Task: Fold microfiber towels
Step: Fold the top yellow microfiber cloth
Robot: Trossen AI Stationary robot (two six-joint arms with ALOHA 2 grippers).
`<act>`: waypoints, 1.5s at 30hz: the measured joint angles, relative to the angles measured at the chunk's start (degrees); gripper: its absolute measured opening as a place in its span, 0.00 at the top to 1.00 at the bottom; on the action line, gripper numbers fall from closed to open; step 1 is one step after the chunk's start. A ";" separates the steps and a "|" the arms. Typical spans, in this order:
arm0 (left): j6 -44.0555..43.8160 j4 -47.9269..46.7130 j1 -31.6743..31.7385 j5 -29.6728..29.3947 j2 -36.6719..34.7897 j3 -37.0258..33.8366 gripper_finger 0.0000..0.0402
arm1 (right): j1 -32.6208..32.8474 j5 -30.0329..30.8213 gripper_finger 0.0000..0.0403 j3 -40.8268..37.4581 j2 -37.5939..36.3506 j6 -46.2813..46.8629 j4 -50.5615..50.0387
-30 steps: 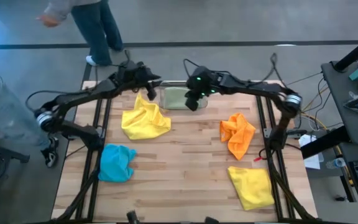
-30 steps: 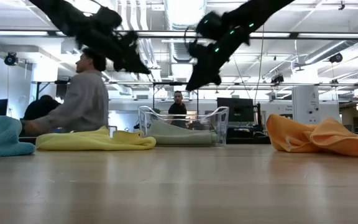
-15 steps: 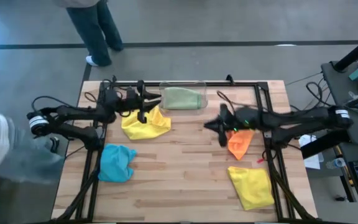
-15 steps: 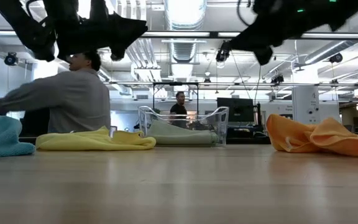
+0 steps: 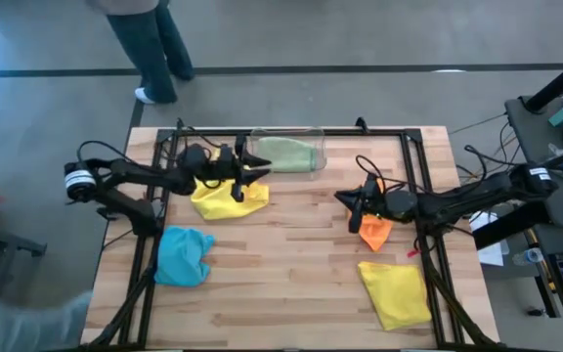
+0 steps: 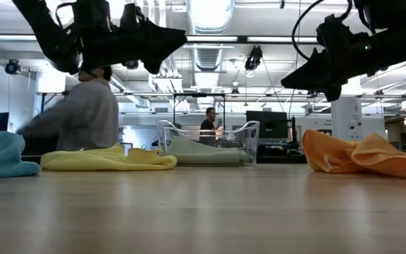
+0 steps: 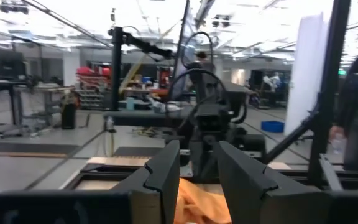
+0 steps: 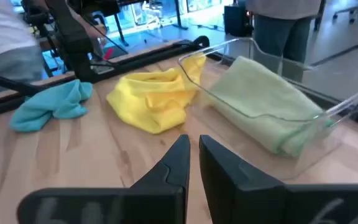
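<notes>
Four towels lie loose. A yellow one (image 5: 228, 196) is crumpled at the far left and a light blue one (image 5: 184, 256) sits nearer. An orange one (image 5: 374, 231) is at the right, with another yellow one (image 5: 397, 293) at the near right. A pale green one (image 5: 286, 154) lies folded in the clear bin (image 5: 313, 147). My left gripper (image 5: 264, 170) hovers above the far yellow towel, pointing level toward the right, its fingers (image 7: 166, 171) apart with nothing between them. My right gripper (image 5: 344, 198) hangs shut above the orange towel's left edge, pointing left.
The black frame rails (image 5: 413, 196) run along the table's left, right and far sides. A person stands beyond the far edge (image 5: 150, 44), and others show in the room behind. Bare wood (image 5: 291, 264) lies in the middle and near part of the table.
Both grippers have left the bin at the far edge. My left gripper swung toward the near side and levelled out over the yellow towel. My right gripper drew back toward the table's right and near side, over the orange towel. No towel has moved.
</notes>
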 joint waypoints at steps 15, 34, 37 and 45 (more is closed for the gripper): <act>-0.24 -0.01 -7.05 0.01 3.99 2.65 0.77 | 2.51 -0.79 0.93 0.25 9.12 10.31 1.35; -1.47 -0.08 -10.72 -0.05 3.91 3.02 0.77 | 7.38 12.02 0.93 17.97 23.32 22.94 -27.85; -1.47 -0.08 -11.37 -0.11 3.91 2.99 0.77 | 8.51 11.87 0.93 20.63 27.02 20.72 -27.90; -1.55 -3.17 -13.26 -0.15 3.86 2.69 0.77 | 11.85 11.30 0.93 24.71 35.28 19.16 -25.10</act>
